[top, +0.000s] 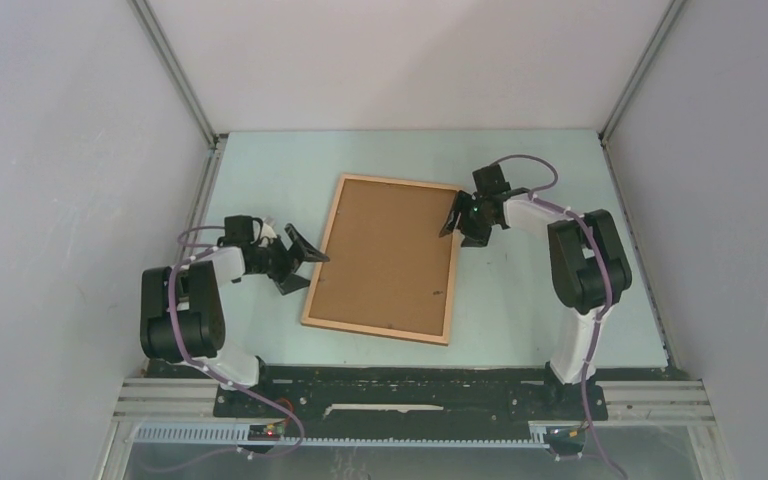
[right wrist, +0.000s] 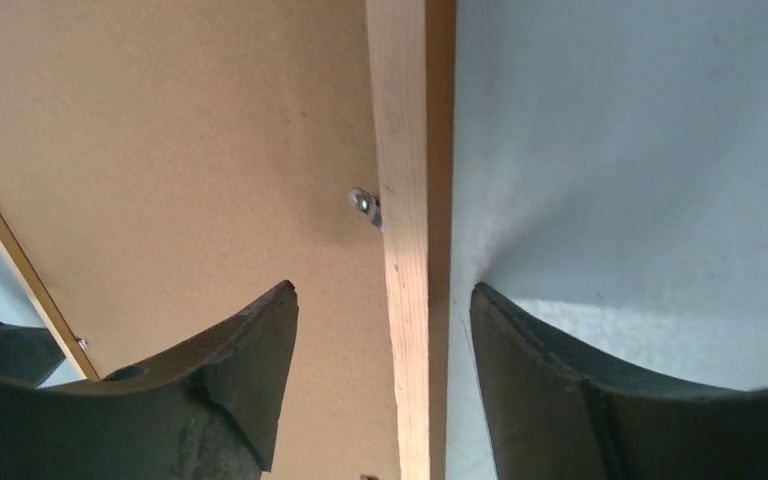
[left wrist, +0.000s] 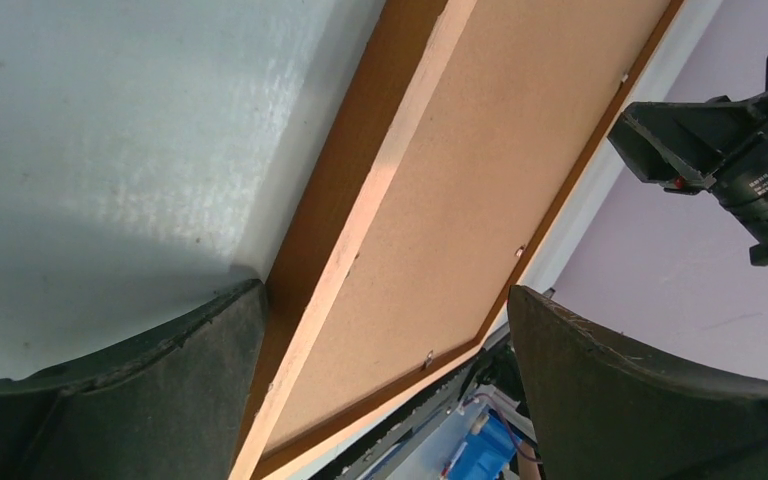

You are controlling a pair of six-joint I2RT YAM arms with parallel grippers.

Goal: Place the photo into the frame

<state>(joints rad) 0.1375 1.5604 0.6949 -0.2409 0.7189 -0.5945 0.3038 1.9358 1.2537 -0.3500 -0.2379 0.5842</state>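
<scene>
The frame [top: 375, 332] lies back side up on the table, with a plain brown backing board [top: 388, 255] filling it. The photo is hidden. My left gripper [top: 300, 266] is open at the frame's left rail. In the left wrist view that gripper [left wrist: 385, 290] has one finger outside the rail [left wrist: 360, 210] and one over the board [left wrist: 500, 150]. My right gripper [top: 463, 228] is open at the far right rail. In its wrist view the gripper [right wrist: 382, 287] straddles the rail [right wrist: 405, 120], with gaps on both sides. A small metal tab [right wrist: 363, 203] sits on the board [right wrist: 180, 150].
The pale green table [top: 520, 300] is enclosed by grey walls on the left, the right and the far side. A black base plate and an aluminium rail [top: 410, 400] run along the near edge.
</scene>
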